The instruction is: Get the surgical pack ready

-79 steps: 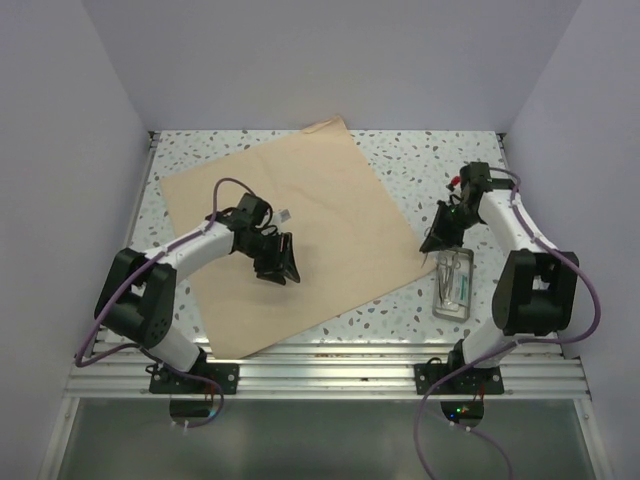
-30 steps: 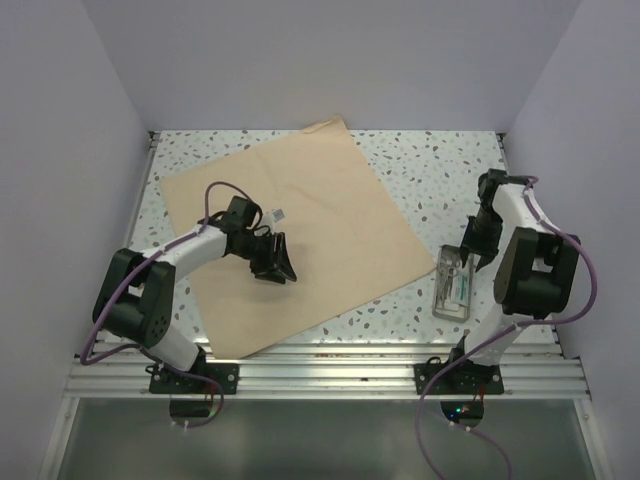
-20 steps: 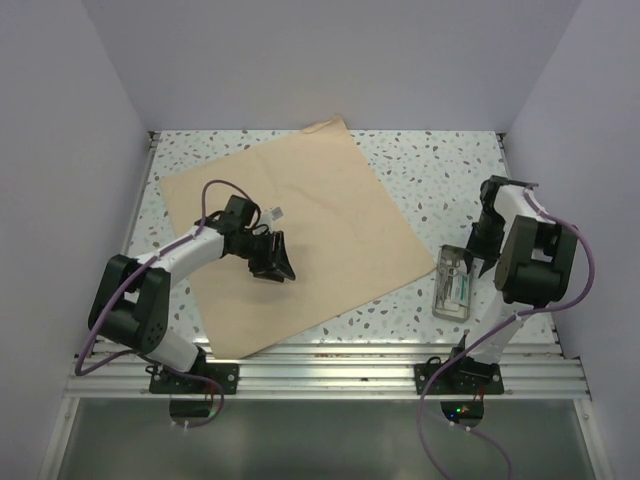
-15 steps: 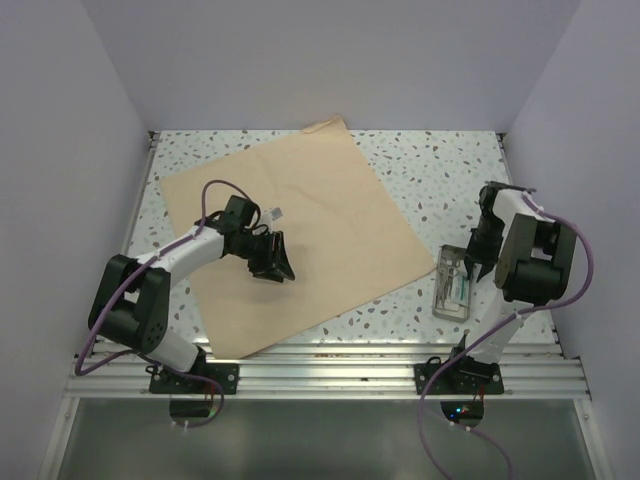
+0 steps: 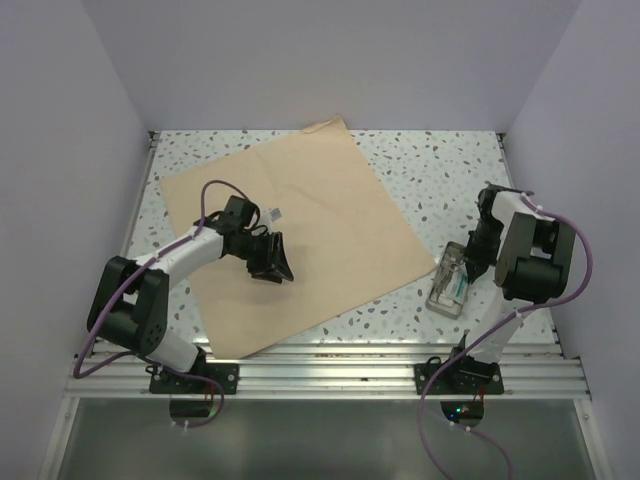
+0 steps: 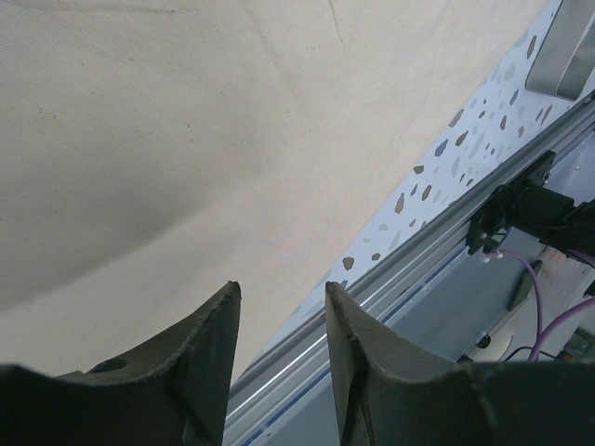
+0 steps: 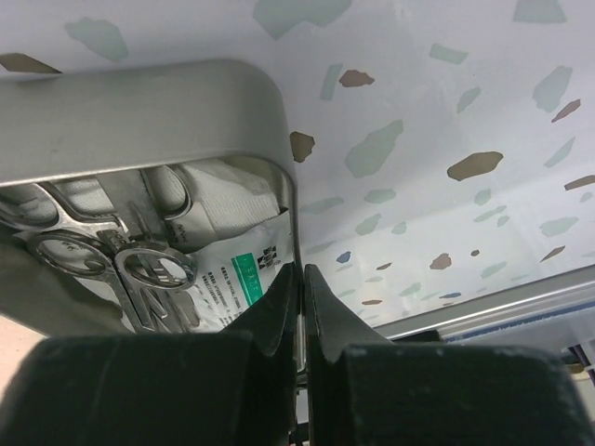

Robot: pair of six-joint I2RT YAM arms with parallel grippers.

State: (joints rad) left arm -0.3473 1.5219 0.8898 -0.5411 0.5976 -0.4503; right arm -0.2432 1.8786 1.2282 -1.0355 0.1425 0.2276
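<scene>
The surgical pack (image 5: 335, 205) lies unfolded as a wide flat tan sheet on the speckled counter (image 5: 430, 160), covering the centre and the 10 o'clock side, with one corner pointing to 12 o'clock. The left hand (image 5: 280, 268) sits over the sheet's 7 o'clock part, its fingers (image 6: 209, 344) apart with nothing between them. At about 4 o'clock on the counter, just off the sheet's 3 o'clock corner, the right hand (image 7: 299, 274) is pinched together on the thin rim of a small metal tray (image 7: 139, 102). The tray holds steel ring-handled instruments (image 7: 149, 269) and a white packet (image 7: 237, 274) with a green label.
</scene>
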